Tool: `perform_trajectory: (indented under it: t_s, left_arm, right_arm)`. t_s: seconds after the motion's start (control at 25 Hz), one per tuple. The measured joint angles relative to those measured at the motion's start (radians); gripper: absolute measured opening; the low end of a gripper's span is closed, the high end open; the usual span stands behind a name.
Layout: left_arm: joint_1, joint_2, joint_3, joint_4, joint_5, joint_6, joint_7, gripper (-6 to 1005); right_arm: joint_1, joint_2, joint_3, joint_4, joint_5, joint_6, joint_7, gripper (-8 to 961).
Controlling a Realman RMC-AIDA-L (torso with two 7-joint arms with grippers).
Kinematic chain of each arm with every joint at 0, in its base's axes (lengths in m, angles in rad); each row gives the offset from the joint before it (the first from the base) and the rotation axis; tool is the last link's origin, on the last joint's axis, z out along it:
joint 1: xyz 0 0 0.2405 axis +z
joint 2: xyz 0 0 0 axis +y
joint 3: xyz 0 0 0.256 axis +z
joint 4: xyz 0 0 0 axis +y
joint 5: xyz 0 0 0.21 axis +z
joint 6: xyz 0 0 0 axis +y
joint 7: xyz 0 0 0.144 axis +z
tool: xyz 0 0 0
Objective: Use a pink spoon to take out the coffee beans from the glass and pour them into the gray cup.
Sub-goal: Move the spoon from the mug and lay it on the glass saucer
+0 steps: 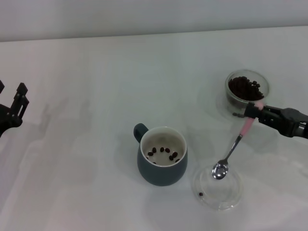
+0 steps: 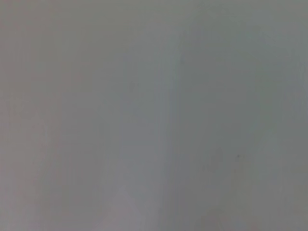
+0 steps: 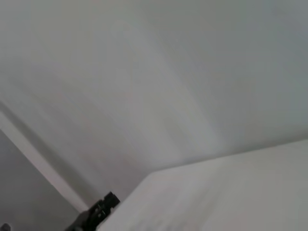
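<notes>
**Spoon emptied, hanging over the dish**

Idling at the far left edge of the frame: left pincer (image 1: 13, 108), prongs spread apart, gripping nothing. Sitting at lower centre on the white surface (image 1: 86, 72): gray cup (image 1: 162, 156), already holding a few coffee beans (image 1: 163, 152). Resting at lower right: flat clear dish (image 1: 217, 186), one stray bean on it. Hovering just above that dish: pink spoon (image 1: 234, 147), metal bowl apparently empty, handle slanting up toward the right. Clamping the pink handle end at right: right pincer (image 1: 256, 111), closed tight. Standing at upper right, just behind that pincer: glass (image 1: 247, 92), beans remaining inside.

Judging by this: done scooping. Next move calling for lowering the spoon onto the clear dish and letting go.
</notes>
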Motion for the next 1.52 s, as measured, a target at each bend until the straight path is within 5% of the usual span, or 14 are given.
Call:
perform_trajectory:
  t_s: [1.52]
  left_arm:
    - [-0.013,0.000,0.000,0.000,0.000,0.022,0.000,551]
  right_arm:
    - [0.023,-0.017,-0.006,0.140,-0.105,-0.149,0.087,198]
